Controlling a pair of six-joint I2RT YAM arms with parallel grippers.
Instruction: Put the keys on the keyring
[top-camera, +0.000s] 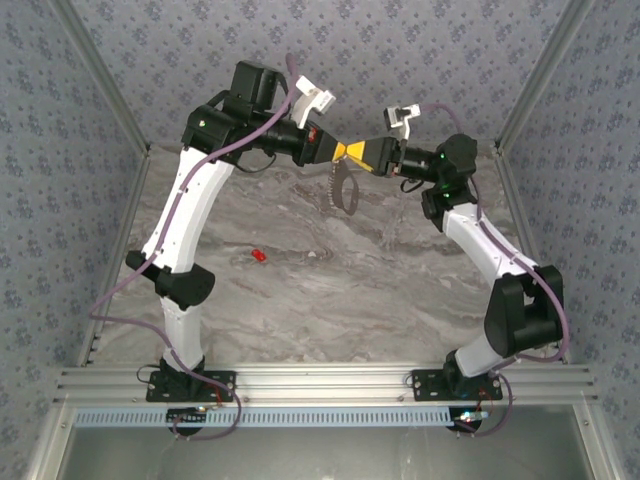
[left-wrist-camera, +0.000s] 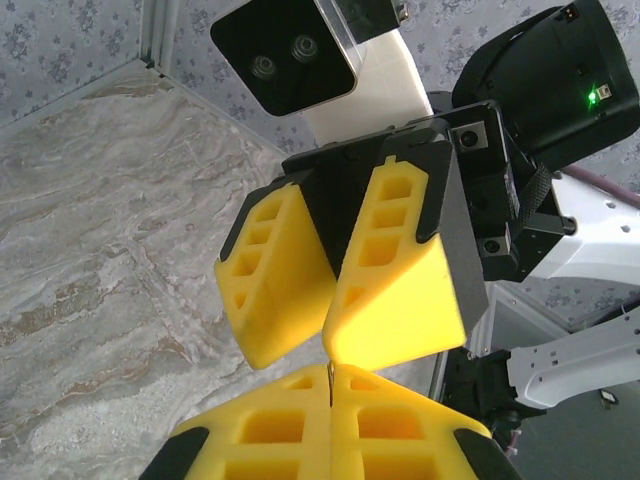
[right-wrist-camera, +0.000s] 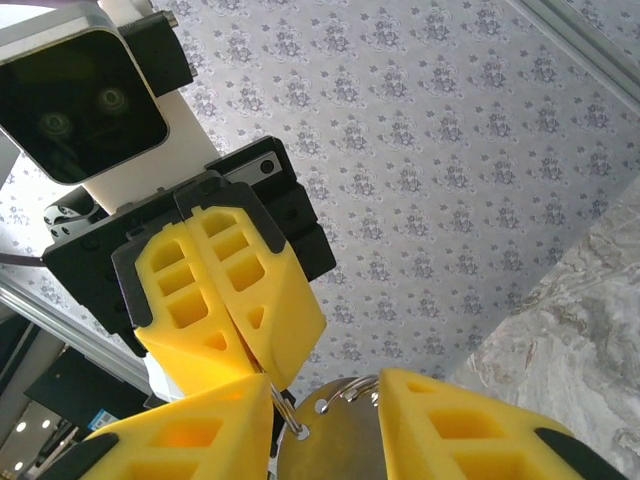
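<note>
Grey marble table (top-camera: 300, 310), patterned walls (top-camera: 400, 50) | left gripper (left-wrist-camera: 330, 388) clamps keyring (top-camera: 345, 190) | right gripper (right-wrist-camera: 325, 395) narrow, grip unclear | red key (top-camera: 258, 256) lying apart

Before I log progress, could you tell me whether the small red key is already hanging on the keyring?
No, the red key lies loose on the marble table, with nothing touching it.

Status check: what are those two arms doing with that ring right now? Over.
Left gripper shut on keyring, held aloft. Right gripper straddling it, grip unclear. Red key on table, not yet threaded.
</note>
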